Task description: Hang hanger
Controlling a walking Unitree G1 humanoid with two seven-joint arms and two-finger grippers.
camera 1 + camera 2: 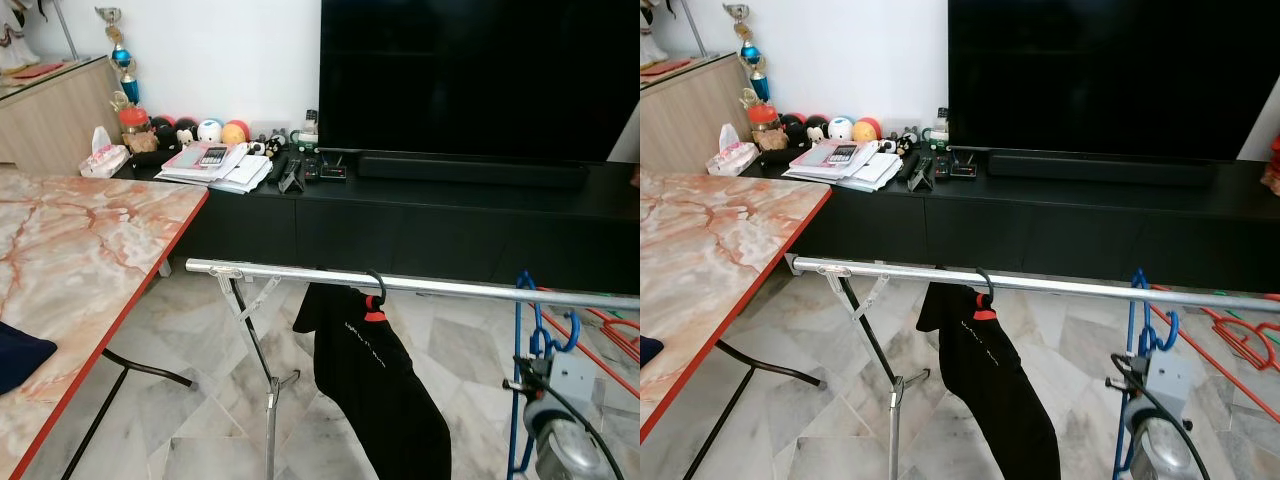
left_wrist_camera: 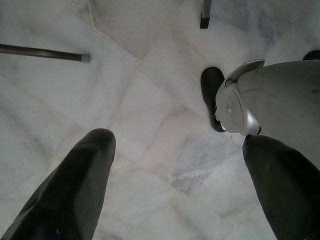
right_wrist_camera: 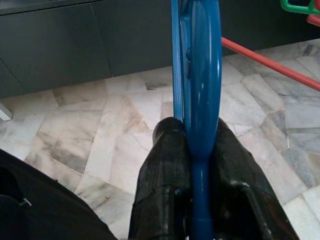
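A silver clothes rail [image 1: 450, 287] runs across in front of me. A black garment [image 1: 375, 380] hangs from it on a black hanger with a red neck [image 1: 375, 303]. My right gripper [image 3: 195, 132] is shut on a blue hanger [image 3: 200, 75], gripping its thin edge between both fingers. In the left eye view this blue hanger [image 1: 530, 340] stands upright at the rail's right part, its hook close under the rod; I cannot tell if they touch. My left gripper [image 2: 180, 165] hangs open over the marble floor, with nothing between its fingers.
A marble-top table with a red edge [image 1: 90, 240] stands at my left, a dark cloth [image 1: 18, 355] on it. Behind the rail are a black TV console [image 1: 450, 210] and a TV [image 1: 480, 70]. Red hangers [image 1: 610, 335] lie at the right. The rack's legs [image 1: 262, 350] cross below.
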